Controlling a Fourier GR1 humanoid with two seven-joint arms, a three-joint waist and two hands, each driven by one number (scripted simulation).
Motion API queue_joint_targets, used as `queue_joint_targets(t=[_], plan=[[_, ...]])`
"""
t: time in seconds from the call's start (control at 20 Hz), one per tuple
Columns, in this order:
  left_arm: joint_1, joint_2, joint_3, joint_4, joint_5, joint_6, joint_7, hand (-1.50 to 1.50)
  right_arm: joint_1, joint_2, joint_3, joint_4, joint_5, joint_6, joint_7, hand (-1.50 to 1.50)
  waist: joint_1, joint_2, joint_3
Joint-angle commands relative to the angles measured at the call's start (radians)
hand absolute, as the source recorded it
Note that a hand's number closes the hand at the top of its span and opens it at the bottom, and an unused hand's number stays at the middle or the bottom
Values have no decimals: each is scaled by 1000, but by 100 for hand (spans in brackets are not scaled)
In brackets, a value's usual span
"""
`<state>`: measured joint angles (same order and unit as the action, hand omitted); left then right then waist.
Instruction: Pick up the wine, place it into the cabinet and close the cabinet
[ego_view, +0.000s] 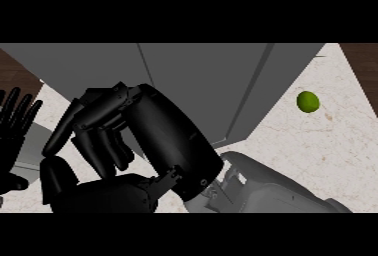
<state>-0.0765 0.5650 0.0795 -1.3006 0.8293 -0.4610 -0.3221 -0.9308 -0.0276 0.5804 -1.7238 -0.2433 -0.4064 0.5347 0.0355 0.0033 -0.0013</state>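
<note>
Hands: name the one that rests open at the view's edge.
The left hand, at the view's left edge with fingers straight up. The right hand fills the middle, in front of the cabinet.

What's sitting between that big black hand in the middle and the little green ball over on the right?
In the head view, the cabinet stands between the right hand and the green ball; past the cabinet's edge there is only bare counter.

Cabinet sits at the back of the counter. Lime lies on the counter right of it. Right hand is in front of the cabinet, left hand at the left edge.
</note>
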Motion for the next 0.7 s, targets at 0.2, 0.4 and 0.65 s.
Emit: queue_joint_targets(t=[0.2,0.4,0.65], plan=[[-5,-30,22,16,-39,-5,-1,-150,-108,27,-124,268,-165,21,-111,150,-17,-1,1],[8,0,72,95,-39,-92,-30,-150,-10,27,-172,371,-124,143,-234,150,-23,0,1],[-29,-20,78,50,-14,-47,32,-150,-40,6,-244,486,-96,231,-279,150,-26,-1,1]])
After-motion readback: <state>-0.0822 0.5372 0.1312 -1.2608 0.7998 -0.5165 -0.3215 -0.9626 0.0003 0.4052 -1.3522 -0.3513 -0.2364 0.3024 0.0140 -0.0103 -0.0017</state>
